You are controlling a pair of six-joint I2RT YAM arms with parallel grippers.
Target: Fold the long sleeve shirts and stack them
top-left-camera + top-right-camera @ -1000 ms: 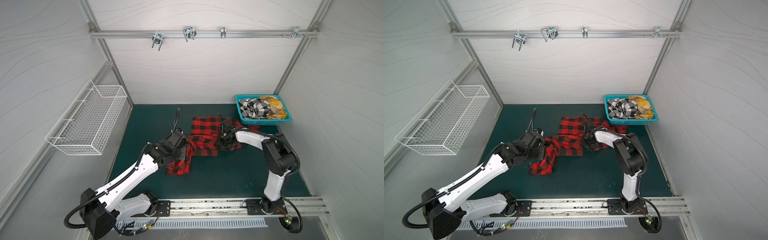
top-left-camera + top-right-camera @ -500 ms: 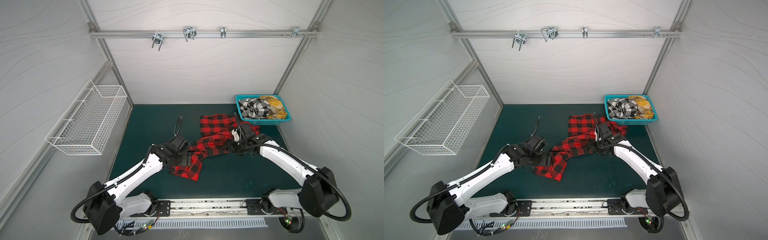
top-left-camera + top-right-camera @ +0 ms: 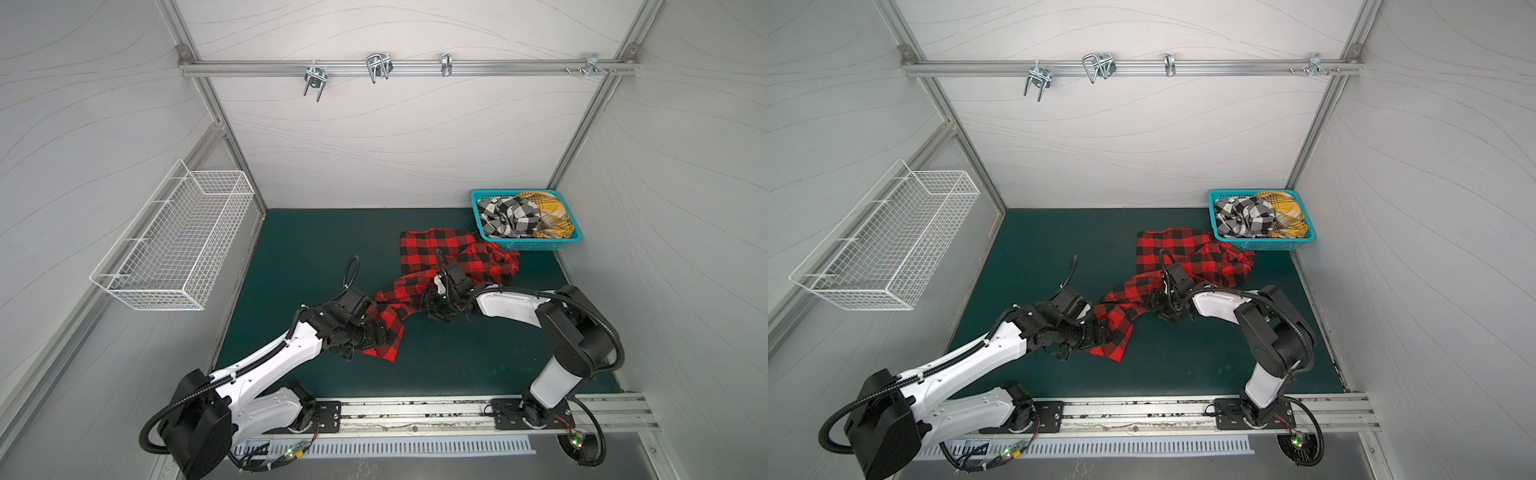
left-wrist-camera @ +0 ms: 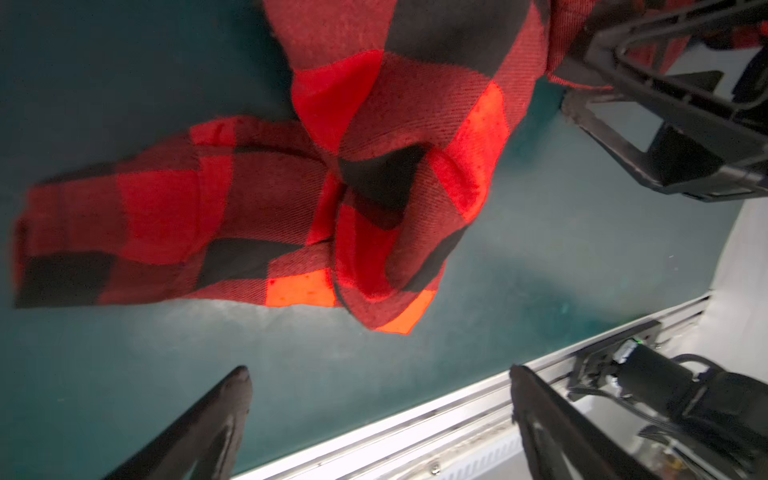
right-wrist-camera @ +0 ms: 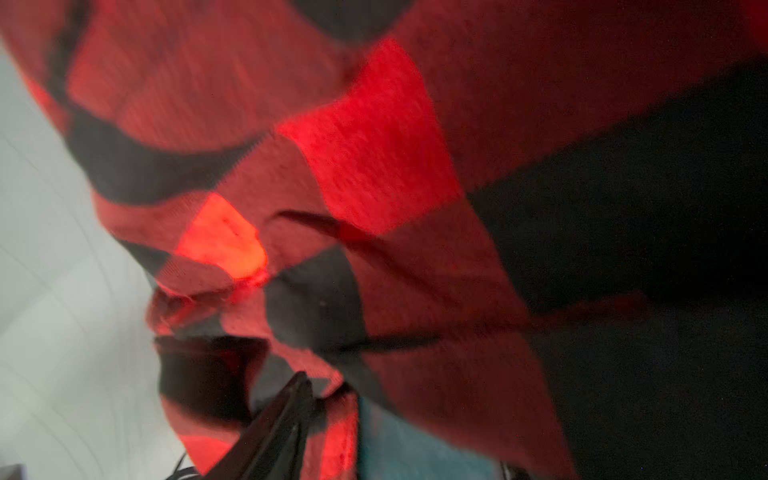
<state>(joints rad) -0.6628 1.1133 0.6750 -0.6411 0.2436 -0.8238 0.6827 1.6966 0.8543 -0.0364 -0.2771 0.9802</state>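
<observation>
Three white walls (image 3: 395,145) box a green mat (image 3: 311,249); left tool (image 4: 380,372) gapes empty; right tool (image 3: 429,302), amid red shirt (image 3: 432,249), grip unclear.

Blurred all through the right wrist view: red plaid shirt (image 5: 374,137) filling nearly the whole frame, with only one dark finger (image 5: 286,415) poking in, its base cut off at the edge. Cannot tell there, or in both top views, whether the right gripper (image 3: 430,300) is clamped on cloth; too small and dark against the folds. Hidden under that arm's wrist, part of the shirt's middle. In the left wrist view, left gripper (image 4: 379,370) cut off at the edge below the fingertips, the shirt running out of frame too. In the basket (image 3: 528,246) at far right, black-and-white check shirt (image 3: 509,216) and yellow plaid shirt (image 3: 550,216) crumpled together, each partly hidden.
</observation>
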